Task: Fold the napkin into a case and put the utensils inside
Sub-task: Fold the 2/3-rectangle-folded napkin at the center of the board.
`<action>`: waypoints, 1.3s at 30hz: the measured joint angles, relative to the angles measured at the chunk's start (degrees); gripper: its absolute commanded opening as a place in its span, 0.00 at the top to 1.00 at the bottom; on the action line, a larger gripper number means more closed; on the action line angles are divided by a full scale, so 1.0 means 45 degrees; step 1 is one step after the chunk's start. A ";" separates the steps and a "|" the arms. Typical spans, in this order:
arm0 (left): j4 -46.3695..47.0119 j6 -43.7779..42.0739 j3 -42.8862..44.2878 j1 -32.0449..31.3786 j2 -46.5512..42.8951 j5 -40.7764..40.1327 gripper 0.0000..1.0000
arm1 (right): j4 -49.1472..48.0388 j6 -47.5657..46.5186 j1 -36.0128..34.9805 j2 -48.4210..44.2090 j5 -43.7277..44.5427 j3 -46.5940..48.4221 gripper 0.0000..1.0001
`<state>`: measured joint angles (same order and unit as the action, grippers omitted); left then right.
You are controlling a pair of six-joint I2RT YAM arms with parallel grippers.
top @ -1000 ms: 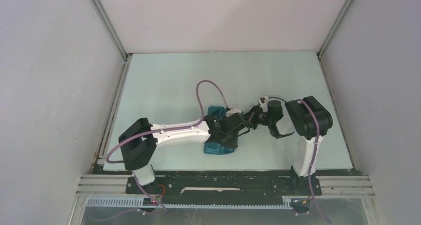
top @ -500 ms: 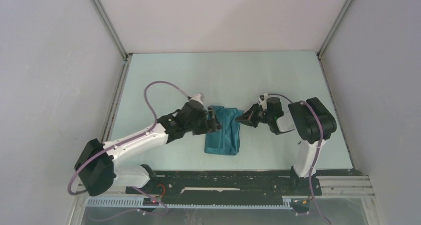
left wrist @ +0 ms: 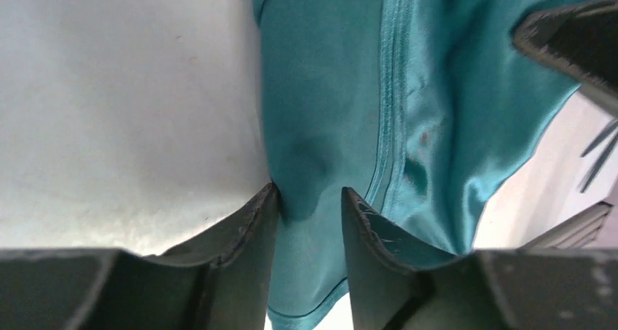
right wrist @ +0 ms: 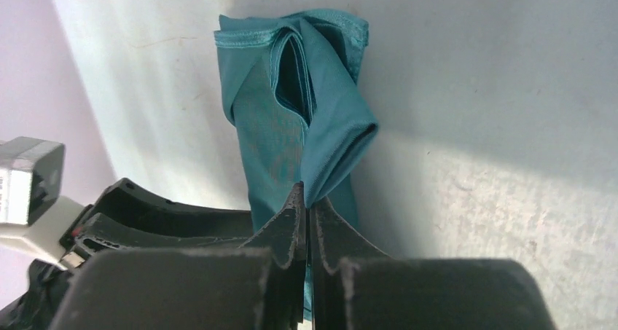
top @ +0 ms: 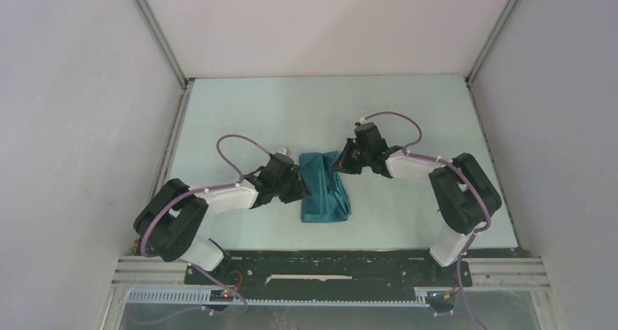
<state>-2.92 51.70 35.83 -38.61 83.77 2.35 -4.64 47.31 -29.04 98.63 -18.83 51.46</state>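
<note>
The teal napkin (top: 326, 191) lies folded into a narrow oblong in the middle of the table, its layers loose and puffed at the far end (right wrist: 291, 111). My right gripper (top: 337, 164) is at that far end, shut on a fold of the cloth (right wrist: 306, 199). At the napkin's left edge my left gripper (top: 304, 190) is low, its jaws apart over the satin (left wrist: 310, 195), and nothing is pinched between them. The cloth (left wrist: 328, 89) fills the gap between its fingers. The utensils are out of view.
Pale table surface (top: 240, 119) spreads around the cloth, closed in by grey walls left, right and behind. The right arm's finger (left wrist: 568, 38) shows in the left wrist view, and the left arm's gripper body (right wrist: 146, 213) sits close by in the right wrist view.
The left arm came off the top of the napkin and swung to its left edge, its jaws opening. The right gripper moved up and left to the napkin's far end, still shut.
</note>
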 measured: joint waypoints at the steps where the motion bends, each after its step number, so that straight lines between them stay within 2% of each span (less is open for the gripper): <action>1: 0.0340 0.0039 -0.0063 0.0000 0.0155 0.0136 0.61 | 0.0554 -0.0068 -0.0243 0.0000 0.0457 0.0296 1.00; 6: 0.1593 0.0170 -0.0296 0.0005 0.0578 0.0461 0.67 | 0.3031 -0.0121 -0.1554 0.0141 0.2506 0.1826 1.00; 11: 0.2569 0.0287 -0.0738 0.0005 0.0651 0.0631 0.71 | 0.4182 0.0374 -0.2438 0.0908 0.3691 0.3070 1.00; 23: 0.4770 0.0724 -0.1894 0.0112 0.0699 0.1205 0.73 | 0.4430 0.2487 -0.2851 0.2021 0.3560 0.3458 1.00; 31: 0.5217 0.0748 -0.2181 0.0126 0.0656 0.1477 0.73 | 0.4609 0.2725 -0.3351 0.2297 0.4095 0.5027 1.00; 39: 0.4770 0.0651 -0.2735 0.0257 -0.0160 0.1511 0.65 | 0.4804 0.2453 -0.3560 0.3138 0.4367 0.5591 1.00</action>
<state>18.55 54.63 23.53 -37.45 83.05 9.15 16.97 58.35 -45.06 112.75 0.82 76.62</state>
